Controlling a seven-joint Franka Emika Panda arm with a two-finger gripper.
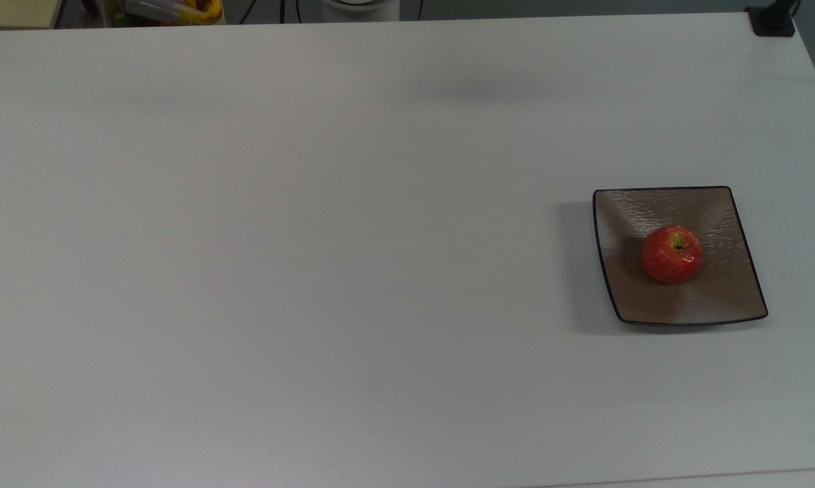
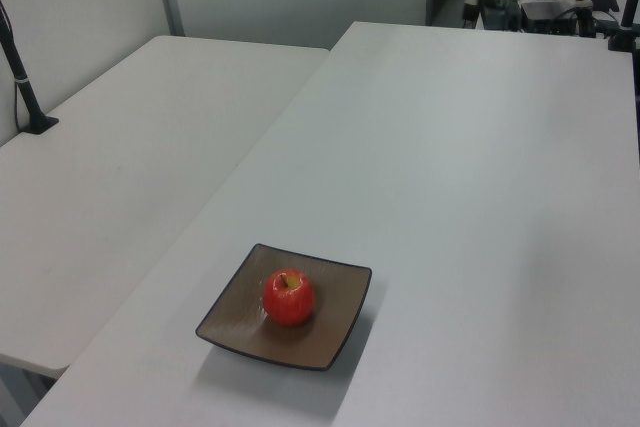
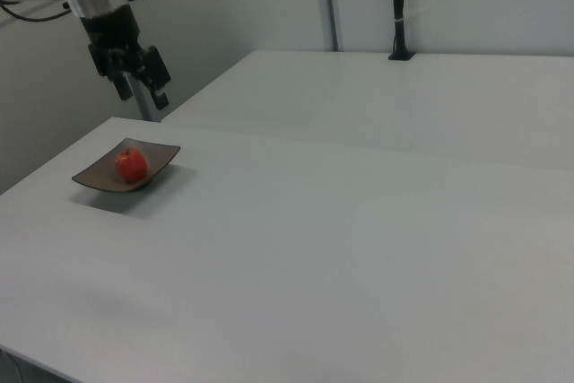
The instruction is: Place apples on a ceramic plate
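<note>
White table [image 1: 312, 271] | apple [image 1: 671, 254] on plate [image 1: 733, 298] | tool [image 3: 139, 78] raised, apparently parted, holding nothing

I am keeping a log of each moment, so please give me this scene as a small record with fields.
apple: red apple, stem up, resting near the middle of the plate
plate: square brown plate with a dark rim, flat on the table
table: white table
gripper: gripper raised in the air, apart from the apple, open and holding nothing
task state: apple already lies on the plate
</note>
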